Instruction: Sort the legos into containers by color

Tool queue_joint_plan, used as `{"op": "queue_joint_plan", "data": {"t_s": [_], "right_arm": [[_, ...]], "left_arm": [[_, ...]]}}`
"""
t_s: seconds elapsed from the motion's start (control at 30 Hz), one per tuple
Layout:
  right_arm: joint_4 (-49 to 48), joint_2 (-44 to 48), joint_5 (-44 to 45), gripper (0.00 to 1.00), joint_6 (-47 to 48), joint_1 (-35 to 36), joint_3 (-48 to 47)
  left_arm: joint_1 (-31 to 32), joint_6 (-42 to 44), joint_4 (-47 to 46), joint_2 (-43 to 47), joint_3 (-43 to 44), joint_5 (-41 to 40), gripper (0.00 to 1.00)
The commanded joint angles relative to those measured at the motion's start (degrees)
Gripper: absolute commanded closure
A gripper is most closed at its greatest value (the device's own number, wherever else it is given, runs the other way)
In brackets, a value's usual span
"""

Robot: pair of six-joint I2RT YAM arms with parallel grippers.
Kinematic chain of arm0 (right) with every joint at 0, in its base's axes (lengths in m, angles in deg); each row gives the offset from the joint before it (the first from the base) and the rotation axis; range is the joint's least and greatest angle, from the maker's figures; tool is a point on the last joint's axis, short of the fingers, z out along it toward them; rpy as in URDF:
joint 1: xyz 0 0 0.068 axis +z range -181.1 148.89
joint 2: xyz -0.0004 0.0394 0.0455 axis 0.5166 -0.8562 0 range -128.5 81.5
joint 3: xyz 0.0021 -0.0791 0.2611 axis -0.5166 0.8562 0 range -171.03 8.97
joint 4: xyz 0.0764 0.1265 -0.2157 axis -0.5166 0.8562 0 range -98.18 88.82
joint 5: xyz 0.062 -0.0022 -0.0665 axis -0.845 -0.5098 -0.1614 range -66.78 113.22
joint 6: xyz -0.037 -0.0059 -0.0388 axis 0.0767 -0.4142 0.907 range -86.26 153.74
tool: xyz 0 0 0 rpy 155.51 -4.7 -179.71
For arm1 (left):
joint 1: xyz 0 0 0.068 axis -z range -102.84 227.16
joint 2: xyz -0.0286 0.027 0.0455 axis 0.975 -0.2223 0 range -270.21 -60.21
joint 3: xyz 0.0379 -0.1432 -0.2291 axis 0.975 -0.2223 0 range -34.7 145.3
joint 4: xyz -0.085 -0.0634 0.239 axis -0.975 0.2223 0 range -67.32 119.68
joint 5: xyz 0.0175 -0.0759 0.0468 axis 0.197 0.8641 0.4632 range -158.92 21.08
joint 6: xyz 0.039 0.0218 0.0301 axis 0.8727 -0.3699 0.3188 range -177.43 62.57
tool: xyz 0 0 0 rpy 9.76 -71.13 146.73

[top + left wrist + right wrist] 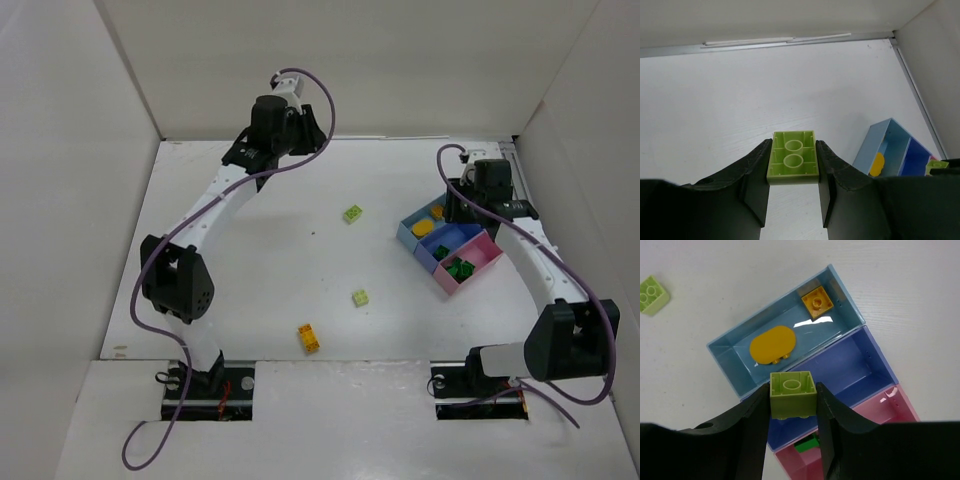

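Right wrist view: the right gripper (792,412) is clamped on a small lime brick (792,389), hanging right over the wall between the light blue bin (727,347) and the darker blue bin (860,365). I'd nudge it toward the middle of the darker blue one and go low before letting go, otherwise it could bounce in with the oranges. Light blue holds an orange-yellow oval piece (772,344) and a square orange brick (817,302). Darker blue has a dark green brick. The pink bin (900,407) at lower right has dark green bricks (807,444). The left gripper (793,172) is pinching a longer lime brick (793,155), with the bins at its lower right.
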Motion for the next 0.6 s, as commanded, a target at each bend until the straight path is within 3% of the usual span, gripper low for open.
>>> {"op": "queue_joint_plan", "data": {"t_s": [0.0,0.43,0.57], "right_arm": [[0.8,-0.5,2.2,1.00,0.0,-0.8,-2.0],[-0.3,-2.9,4.7,1.00,-3.8,-1.9,0.7],[0.9,-4.2,4.7,0.91,-4.5,-1.9,0.7]], "left_arm": [[-0.5,1.2,1.0,-0.5,1.4,4.5,1.00],[-0.5,2.7,2.5,-3.1,4.0,8.1,1.00],[-0.5,3.2,3.8,-3.8,5.4,8.1,1.00]]}}
